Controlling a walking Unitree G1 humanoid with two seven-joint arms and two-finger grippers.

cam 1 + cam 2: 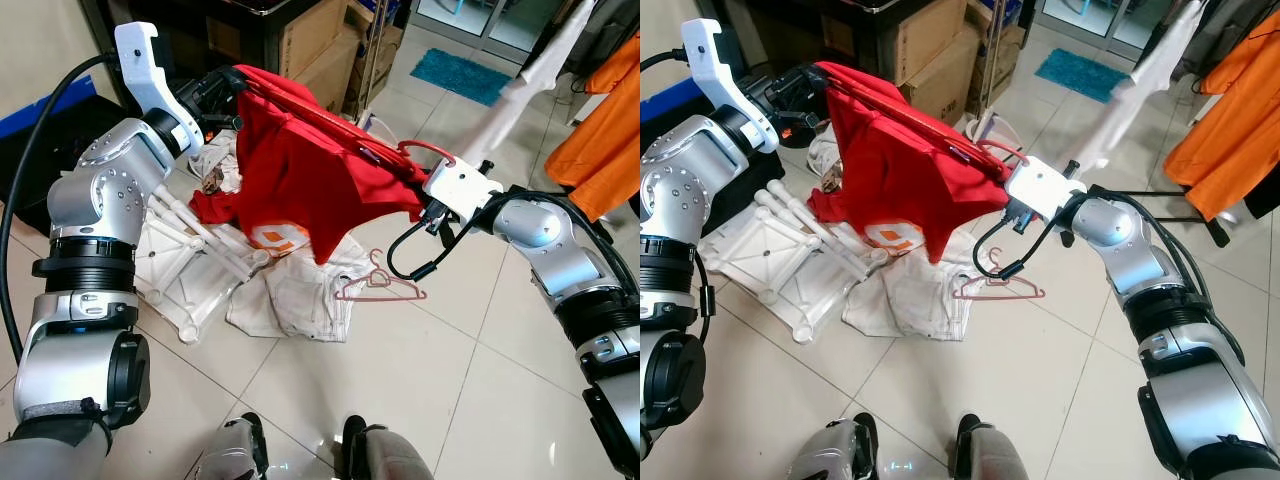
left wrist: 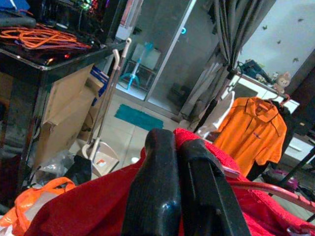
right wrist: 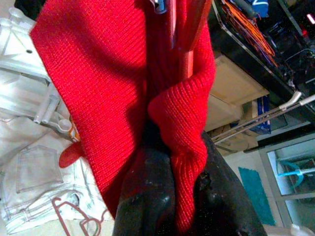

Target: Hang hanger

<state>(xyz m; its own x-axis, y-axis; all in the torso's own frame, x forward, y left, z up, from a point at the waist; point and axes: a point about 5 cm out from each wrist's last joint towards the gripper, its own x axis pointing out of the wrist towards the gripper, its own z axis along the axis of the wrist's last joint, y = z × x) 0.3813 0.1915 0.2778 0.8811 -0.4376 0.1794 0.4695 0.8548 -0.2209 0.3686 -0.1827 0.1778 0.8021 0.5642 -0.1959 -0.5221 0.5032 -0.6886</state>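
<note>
The red shirt (image 1: 290,170) is already on its red hanger (image 1: 425,152) and lifted off the floor, stretched between the two arms above the pile of clothes. The left end effector (image 2: 182,196) is at the far left shoulder of the garment, its two black fingers pressed together on the red cloth. The right end effector (image 3: 172,196) is clenched on a fold of the shirt's right shoulder, just under the hanger's bar, with the hook curving up beside its white wrist housing.

So the dressing of the hanger looks done, and the pick-up too; what is left, as I judge it, is the hanging itself. The hook is not yet over any rail. A clothes stand with an orange shirt (image 1: 605,120) is at the far right, well apart from the hanger. A spare pink hanger (image 1: 378,285) and white trousers (image 1: 295,300) lie on the tiled floor (image 1: 480,400) below, near a white folded rack (image 1: 190,260).
</note>
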